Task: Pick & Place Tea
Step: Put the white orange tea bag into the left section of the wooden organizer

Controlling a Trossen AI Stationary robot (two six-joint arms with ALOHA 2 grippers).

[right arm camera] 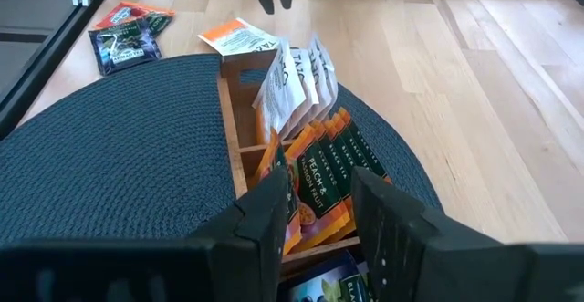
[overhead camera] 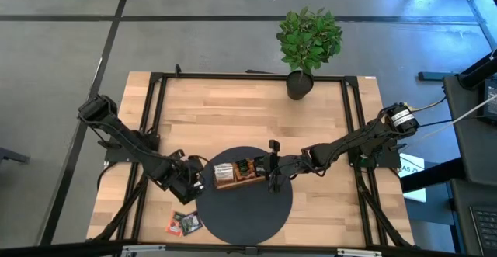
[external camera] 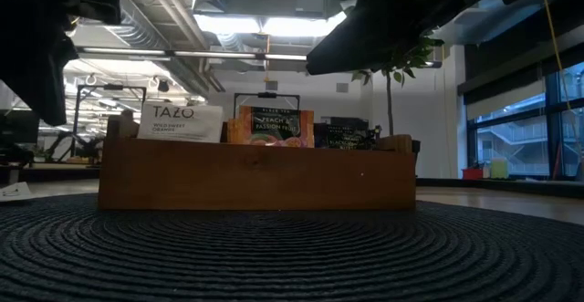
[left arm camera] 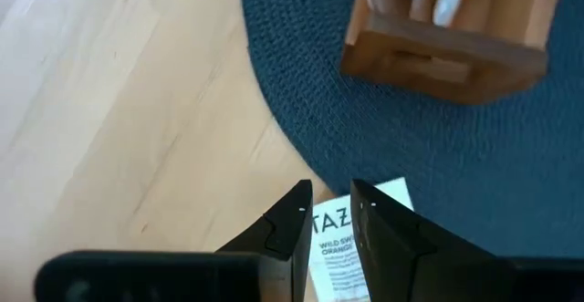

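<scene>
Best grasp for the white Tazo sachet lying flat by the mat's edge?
The white Tazo sachet lies flat, half on wood, half on the mat. Probably come straight down and pinch across its narrow width at the raised mat-side edge, where the left gripper hangs.

Wooden tray (overhead camera: 237, 181) on dark round mat (overhead camera: 247, 210)

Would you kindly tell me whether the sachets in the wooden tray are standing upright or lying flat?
Upright: the sachets stand on edge in the wooden tray, their tops poking above its wall.
</scene>
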